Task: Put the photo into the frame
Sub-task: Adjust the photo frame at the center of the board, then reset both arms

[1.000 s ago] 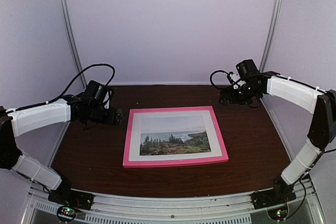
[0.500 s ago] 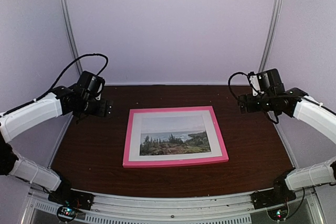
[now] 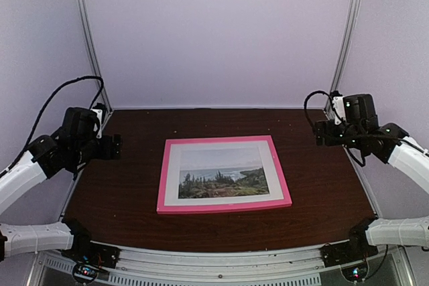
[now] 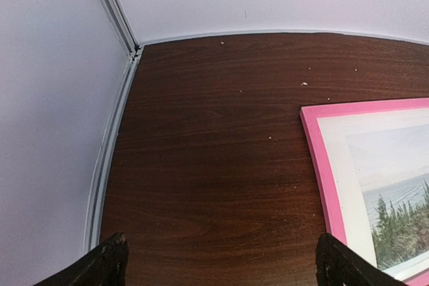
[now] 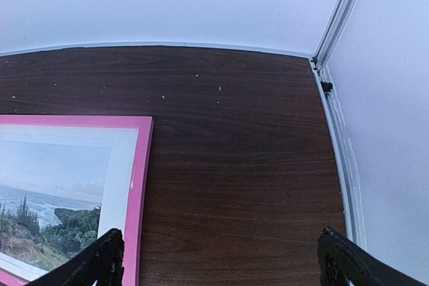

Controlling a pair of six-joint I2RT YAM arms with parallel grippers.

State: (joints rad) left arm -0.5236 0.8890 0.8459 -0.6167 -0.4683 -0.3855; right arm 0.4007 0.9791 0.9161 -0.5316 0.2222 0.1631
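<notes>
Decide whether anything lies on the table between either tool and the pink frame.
Nothing visible does. Between the left tool and the frame, and between the right tool and the frame, only the table with tiny pale specks shows. The photo already sits inside the frame.

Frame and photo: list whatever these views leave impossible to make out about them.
- the frame: its back, hidden in the top external view; it lies face up on the table.
- the photo: fine detail, any glass over it; too small there.
- Left wrist view: right and bottom edges cut the frame off; one corner shows.
- Right wrist view: left and bottom edges cut it off.
</notes>
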